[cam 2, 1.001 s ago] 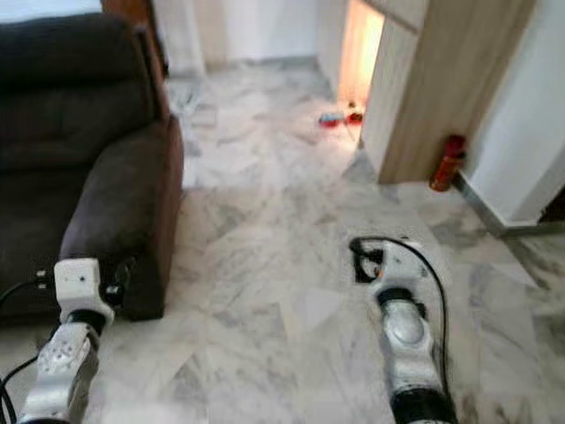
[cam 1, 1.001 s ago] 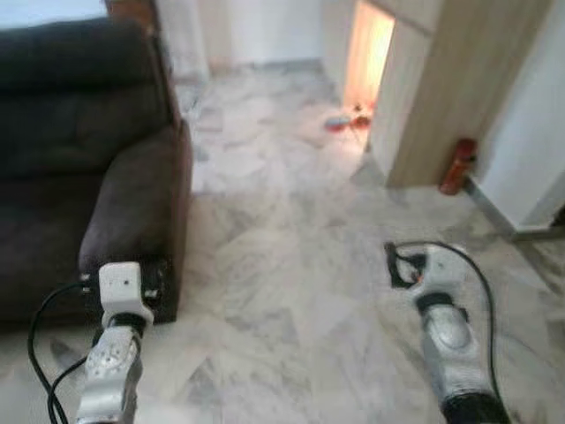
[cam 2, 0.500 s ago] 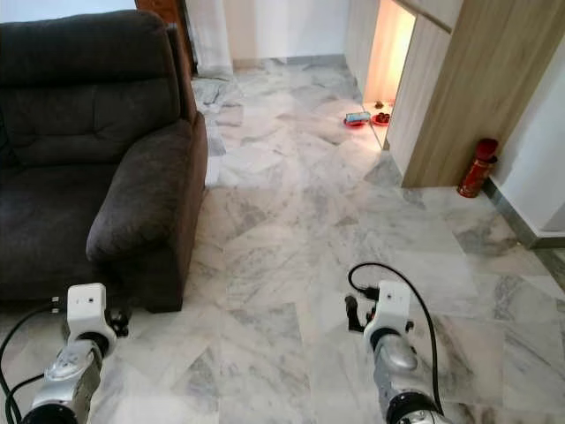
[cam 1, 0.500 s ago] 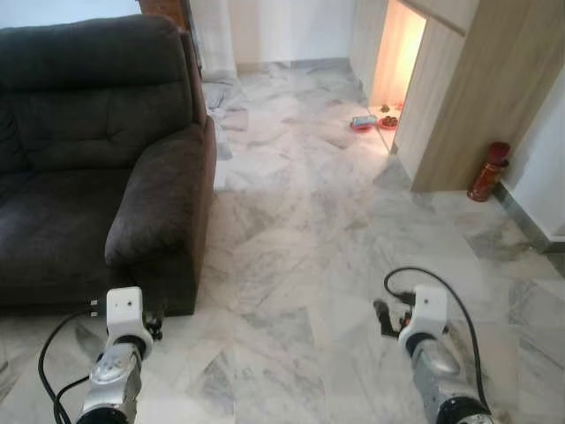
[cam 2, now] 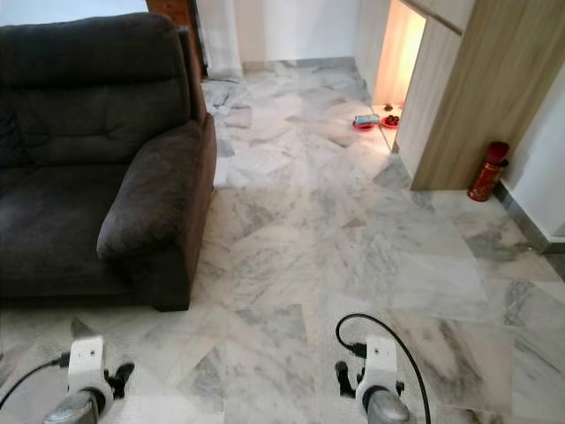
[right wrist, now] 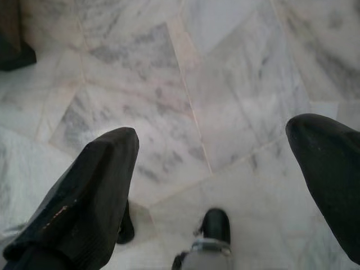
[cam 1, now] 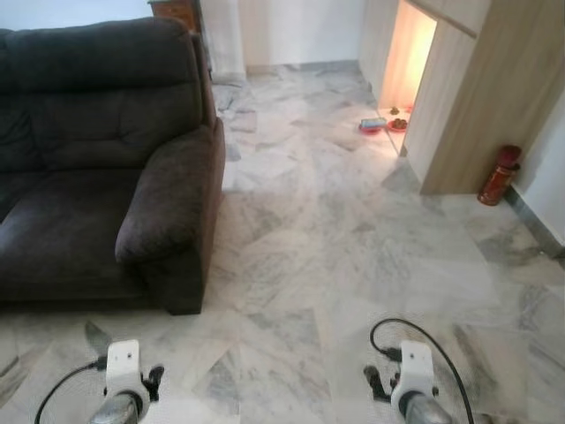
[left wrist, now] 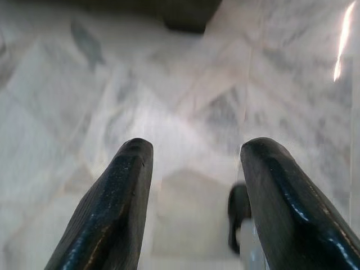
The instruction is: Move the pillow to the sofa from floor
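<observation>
A dark brown sofa (cam 1: 97, 168) stands at the left, its wide armrest (cam 1: 172, 208) nearest the open floor and its seat cushions bare. My left arm (cam 1: 124, 380) and right arm (cam 1: 410, 375) hang low at the bottom edge of the eye views, over pale marble floor (cam 1: 300, 238). In the left wrist view my left gripper (left wrist: 194, 149) is open above bare tiles, with nothing between the fingers. My right gripper (right wrist: 212, 129) is likewise open and wide over the floor in the right wrist view.
A wooden partition (cam 1: 477, 97) and a lit doorway stand at the right, with a red fire extinguisher (cam 1: 499, 175) at the partition's foot. Small red dishes (cam 1: 372, 125) lie on the floor by the doorway. Marble floor shows below the grippers.
The camera has shifted, and more of the sofa's seat shows now. Both arms have sunk lower toward the bottom edge of the picture. Nothing was grasped or let go.
</observation>
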`<state>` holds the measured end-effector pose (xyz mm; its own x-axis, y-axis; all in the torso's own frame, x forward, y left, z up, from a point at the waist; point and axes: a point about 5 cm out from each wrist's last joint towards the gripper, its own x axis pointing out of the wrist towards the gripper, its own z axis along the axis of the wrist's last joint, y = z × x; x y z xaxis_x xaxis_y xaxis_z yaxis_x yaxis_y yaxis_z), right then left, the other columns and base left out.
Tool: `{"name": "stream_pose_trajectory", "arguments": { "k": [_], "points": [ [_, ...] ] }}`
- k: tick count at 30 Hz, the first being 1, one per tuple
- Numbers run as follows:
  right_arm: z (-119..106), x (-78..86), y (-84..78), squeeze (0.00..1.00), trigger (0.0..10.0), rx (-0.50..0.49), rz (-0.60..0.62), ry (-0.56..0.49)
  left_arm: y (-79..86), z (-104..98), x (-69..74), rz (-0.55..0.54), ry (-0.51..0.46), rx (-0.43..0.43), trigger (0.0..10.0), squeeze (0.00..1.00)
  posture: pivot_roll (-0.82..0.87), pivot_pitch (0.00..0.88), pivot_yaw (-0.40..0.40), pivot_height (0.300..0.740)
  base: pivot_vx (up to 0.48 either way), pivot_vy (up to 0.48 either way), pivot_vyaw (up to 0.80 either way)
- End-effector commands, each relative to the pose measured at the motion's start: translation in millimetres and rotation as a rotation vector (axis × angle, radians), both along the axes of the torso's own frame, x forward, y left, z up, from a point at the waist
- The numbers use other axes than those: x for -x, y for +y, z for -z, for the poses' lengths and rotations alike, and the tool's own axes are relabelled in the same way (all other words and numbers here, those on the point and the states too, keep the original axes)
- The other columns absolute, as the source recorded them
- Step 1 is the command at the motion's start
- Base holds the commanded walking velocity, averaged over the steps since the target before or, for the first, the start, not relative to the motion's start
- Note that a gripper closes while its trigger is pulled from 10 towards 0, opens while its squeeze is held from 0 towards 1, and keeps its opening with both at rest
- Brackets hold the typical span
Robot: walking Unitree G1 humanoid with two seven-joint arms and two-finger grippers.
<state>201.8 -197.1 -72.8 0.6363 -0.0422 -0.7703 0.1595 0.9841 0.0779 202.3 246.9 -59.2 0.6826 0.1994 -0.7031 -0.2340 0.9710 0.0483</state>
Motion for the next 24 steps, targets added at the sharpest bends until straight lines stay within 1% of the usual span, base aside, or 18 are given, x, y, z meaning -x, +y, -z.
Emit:
{"name": "stream_pose_trajectory", "arguments": {
  "k": [1,5,8,12,15,19,22,24],
  "points": [
    [2,3.9,-1.0,0.00,10.0,-0.003,0.002,0.025,-2.6,8,11.5,0.004,0.062,0.000,10.0,0.00,-0.09,0.000,0.077,0.740,0.000,0.000,0.00],
    [3,6.2,-2.5,0.00,10.0,-0.015,0.018,0.035,-4.4,11,16.9,-0.031,0.070,0.013,10.0,0.00,-0.09,0.000,0.074,0.740,0.000,0.000,0.00],
    [3,4.5,-1.5,0.00,10.0,-0.009,0.030,0.027,-6.3,12,16.8,0.027,0.093,-0.012,10.0,0.00,-0.09,0.000,0.081,0.740,0.000,0.000,0.00],
    [1,0.7,2.3,0.00,10.0,-0.023,0.038,0.010,-6.2,11,14.1,0.045,0.091,-0.016,10.0,0.00,-0.10,0.000,0.097,0.740,0.000,0.000,0.00],
    [0,-1.1,3.5,0.00,10.0,-0.030,0.030,-0.004,-6.5,10,13.9,0.060,0.087,-0.022,10.0,0.00,-0.08,0.000,0.083,0.740,0.000,0.000,0.00],
    [3,4.7,2.0,0.00,10.0,-0.020,0.017,0.011,-8.8,13,18.0,0.052,0.094,-0.011,10.0,0.00,-0.08,0.000,0.073,0.740,0.000,0.000,0.00],
    [1,2.4,0.2,0.00,10.0,-0.019,0.031,0.007,-10.5,16,23.3,0.054,0.114,-0.002,10.0,0.00,-0.08,0.000,0.075,0.740,0.000,0.000,0.00],
    [1,1.7,0.4,0.00,10.0,-0.016,0.028,0.008,-7.8,17,26.7,0.051,0.131,-0.010,10.0,0.00,-0.09,0.000,0.079,0.740,0.000,0.000,0.00]
  ]
}}
